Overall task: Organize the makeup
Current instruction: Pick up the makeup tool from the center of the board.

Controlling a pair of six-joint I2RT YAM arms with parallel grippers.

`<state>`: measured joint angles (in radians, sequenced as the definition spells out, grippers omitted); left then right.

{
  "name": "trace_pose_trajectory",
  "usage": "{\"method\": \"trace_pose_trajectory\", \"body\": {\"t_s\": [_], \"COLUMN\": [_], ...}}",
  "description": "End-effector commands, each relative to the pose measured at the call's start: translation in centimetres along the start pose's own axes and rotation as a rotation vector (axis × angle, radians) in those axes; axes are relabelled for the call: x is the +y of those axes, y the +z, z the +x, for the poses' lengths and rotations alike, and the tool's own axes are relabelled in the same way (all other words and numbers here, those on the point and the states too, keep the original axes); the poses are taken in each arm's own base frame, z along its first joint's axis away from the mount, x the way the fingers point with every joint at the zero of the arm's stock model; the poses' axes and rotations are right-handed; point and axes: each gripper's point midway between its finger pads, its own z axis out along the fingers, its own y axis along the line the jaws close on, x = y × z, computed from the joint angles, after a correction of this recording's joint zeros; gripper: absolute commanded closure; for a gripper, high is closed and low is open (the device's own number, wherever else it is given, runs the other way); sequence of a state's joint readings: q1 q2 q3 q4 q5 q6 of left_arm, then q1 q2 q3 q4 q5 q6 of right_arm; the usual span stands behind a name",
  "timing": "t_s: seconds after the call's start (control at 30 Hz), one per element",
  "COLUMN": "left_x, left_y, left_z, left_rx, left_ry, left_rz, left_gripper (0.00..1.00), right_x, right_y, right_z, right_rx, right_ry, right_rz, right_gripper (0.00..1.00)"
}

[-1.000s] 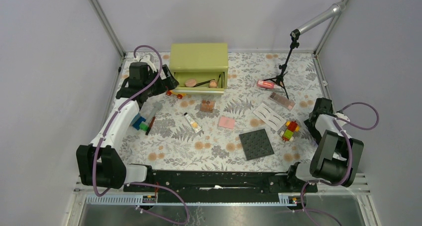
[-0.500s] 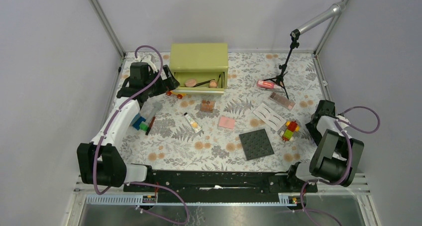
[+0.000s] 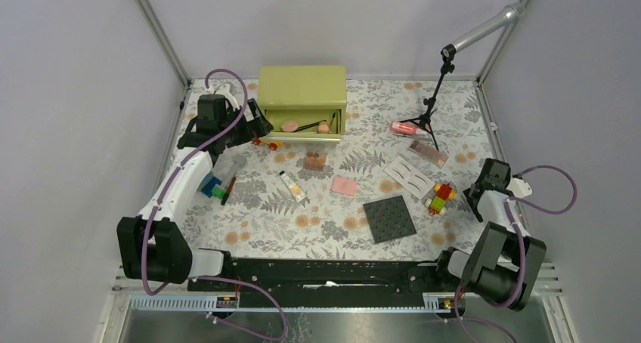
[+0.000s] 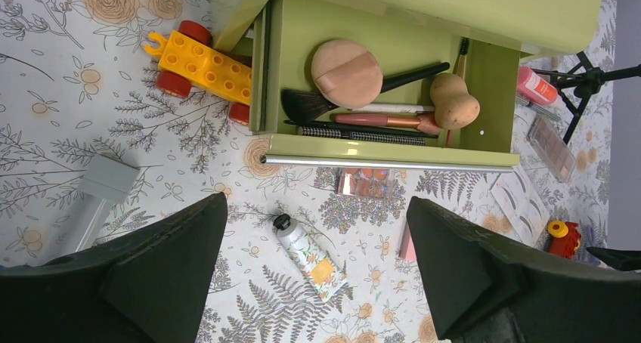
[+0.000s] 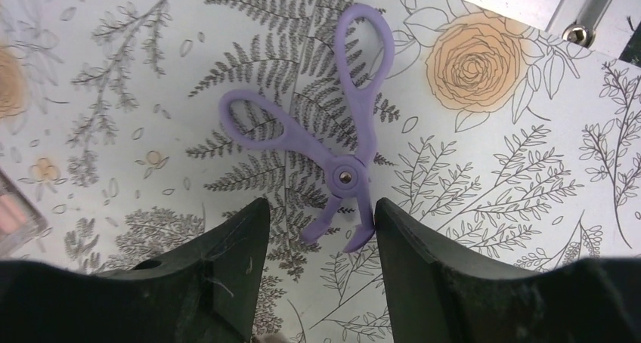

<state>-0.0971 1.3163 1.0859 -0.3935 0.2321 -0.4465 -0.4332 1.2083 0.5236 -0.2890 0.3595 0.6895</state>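
A green box's open drawer (image 4: 385,150) holds a peach puff (image 4: 346,72), an egg-shaped sponge (image 4: 453,101), a brush (image 4: 302,105) and pencils (image 4: 385,119). My left gripper (image 4: 316,203) hovers open by the drawer's left front corner. The pink compact (image 3: 345,185), a pink-red tube (image 3: 404,128) and a small palette (image 3: 315,161) lie on the floral mat. At the right edge, my right gripper (image 5: 321,205) is low over a purple scissor-like curler (image 5: 332,146). Its jaws are partly closed around the curler's head; the right finger touches the tip.
An orange toy car (image 4: 204,67) sits left of the drawer. A dark studded plate (image 3: 389,218), stacked toy bricks (image 3: 440,196), more bricks (image 3: 212,186), a white stencil card (image 3: 408,175), a long palette (image 3: 428,153) and a tripod (image 3: 427,112) are spread over the mat.
My right gripper has turned slightly, almost in place, and its jaws have narrowed around the curler's head. The left arm has not moved.
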Motion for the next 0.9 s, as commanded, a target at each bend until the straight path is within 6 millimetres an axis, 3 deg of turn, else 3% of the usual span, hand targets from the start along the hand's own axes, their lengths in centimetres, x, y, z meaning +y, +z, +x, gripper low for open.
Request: {"method": "trace_pose_trajectory", "body": {"t_s": [0.0, 0.13, 0.3, 0.43, 0.63, 0.87], "left_x": [-0.9, -1.0, -1.0, -0.9, -0.8, -0.8], "left_y": [0.1, 0.0, 0.0, 0.1, 0.1, 0.1], "left_z": [-1.3, -1.4, -1.4, -1.3, -1.3, -1.4], "left_rx": [-0.042, -0.045, -0.045, -0.041, -0.044, -0.046], "left_ry": [0.005, 0.007, 0.009, 0.01, 0.016, 0.019], "left_rz": [0.042, 0.043, 0.041, 0.041, 0.034, 0.033], "left_gripper": [0.01, 0.01, 0.01, 0.01, 0.01, 0.01], "right_x": [1.2, 1.2, 0.7, 1.1, 1.5, 1.6], "right_y": [-0.7, -0.7, 0.0, 0.6, 1.1, 1.4], "right_z": [-1.3, -1.4, -1.3, -1.2, -1.7, -1.4], "right_rx": [-0.058, -0.067, -0.062, -0.036, -0.031, -0.018], "right_ry": [0.014, 0.018, 0.013, 0.02, 0.028, 0.029], "right_rz": [-0.082, -0.09, -0.038, -0.022, -0.001, -0.001], "right_gripper": [0.4, 0.4, 0.17, 0.12, 0.16, 0.38]}}
